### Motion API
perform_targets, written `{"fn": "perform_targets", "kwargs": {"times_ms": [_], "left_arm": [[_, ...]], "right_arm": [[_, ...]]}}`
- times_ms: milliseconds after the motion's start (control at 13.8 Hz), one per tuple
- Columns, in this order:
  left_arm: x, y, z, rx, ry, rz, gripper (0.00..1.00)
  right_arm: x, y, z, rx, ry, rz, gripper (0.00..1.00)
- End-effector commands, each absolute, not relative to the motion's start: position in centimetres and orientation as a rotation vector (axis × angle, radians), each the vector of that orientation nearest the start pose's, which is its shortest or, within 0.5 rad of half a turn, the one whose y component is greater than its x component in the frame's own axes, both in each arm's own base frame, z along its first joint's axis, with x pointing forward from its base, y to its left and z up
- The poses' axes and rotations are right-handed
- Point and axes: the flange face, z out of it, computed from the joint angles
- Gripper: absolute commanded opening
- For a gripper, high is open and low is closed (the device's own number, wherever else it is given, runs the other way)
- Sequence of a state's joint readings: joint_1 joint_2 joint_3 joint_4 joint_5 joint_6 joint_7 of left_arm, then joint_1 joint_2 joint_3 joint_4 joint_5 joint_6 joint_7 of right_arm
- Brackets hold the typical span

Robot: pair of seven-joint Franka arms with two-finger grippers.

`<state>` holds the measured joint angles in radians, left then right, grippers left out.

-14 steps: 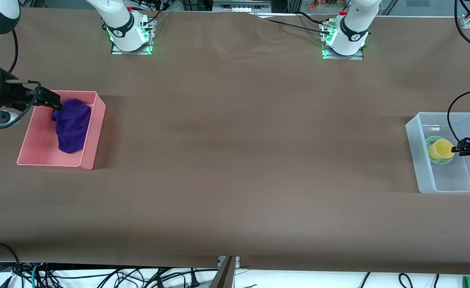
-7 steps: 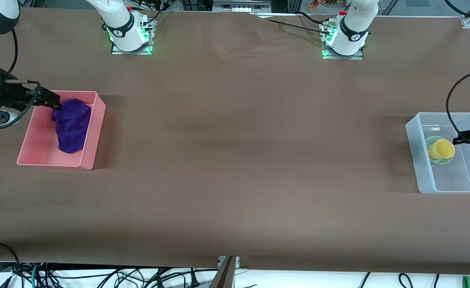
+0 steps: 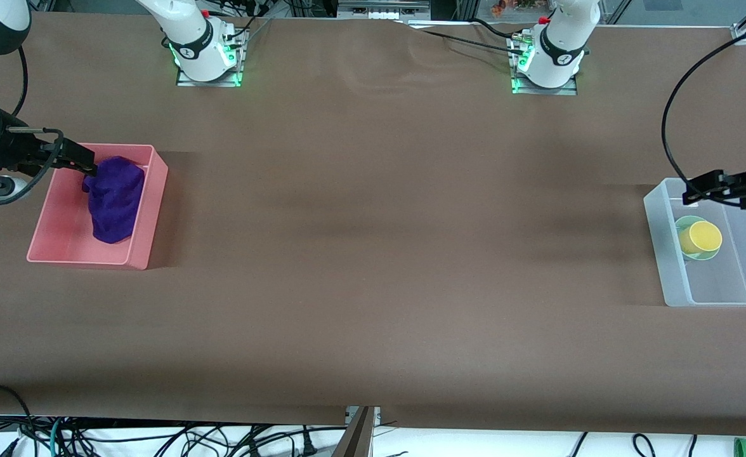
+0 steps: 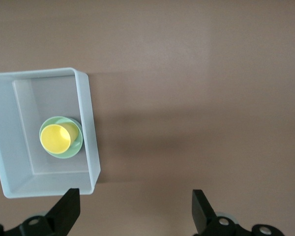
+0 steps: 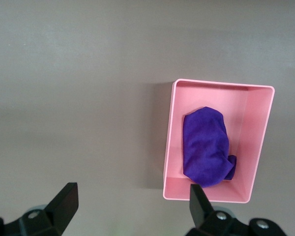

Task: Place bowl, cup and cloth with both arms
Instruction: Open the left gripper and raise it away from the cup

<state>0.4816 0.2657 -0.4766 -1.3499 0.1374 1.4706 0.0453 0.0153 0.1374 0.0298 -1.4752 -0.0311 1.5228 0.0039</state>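
Now both hands hang spread and empty: left hand (image 3: 696, 188) over the clear bin's (image 3: 665, 254) rim, cup (image 3: 703, 237) apparently nested in bowl (image 3: 690, 222) inside; right hand (image 3: 84, 162) over cloth (image 3: 116, 200) in the pink bin (image 3: 144, 209).

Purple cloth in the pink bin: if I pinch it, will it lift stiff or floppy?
The rumpled purple fabric cloth lies bunched in the pink plastic bin, so probably floppy, draping from one pinch. It looks soft and light, unlikely to slip or roll.
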Motion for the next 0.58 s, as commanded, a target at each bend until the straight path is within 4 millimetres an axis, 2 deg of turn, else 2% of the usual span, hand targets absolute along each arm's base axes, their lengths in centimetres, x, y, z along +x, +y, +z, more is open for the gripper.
{"fn": "perform_targets", "kwargs": {"times_ms": [0,72,217,507], "left_arm": [[57.9,5.6,58.3,-3.18,-0.06,0.212,1.0],[56.2,5.3,58.3,-3.171,-0.069,0.177,1.0],[54.7,3.3,57.4,-3.16,0.01,0.117,1.0],[54.7,3.5,57.8,-3.171,0.127,0.134,1.0]], "right_arm": [[59.2,2.0,59.1,-3.18,-0.05,0.13,1.0],[59.2,2.0,59.0,-3.18,-0.05,0.132,1.0],[59.2,1.9,59.0,-3.18,-0.048,0.132,1.0],[59.2,1.8,59.0,-3.179,-0.045,0.132,1.0]]}}
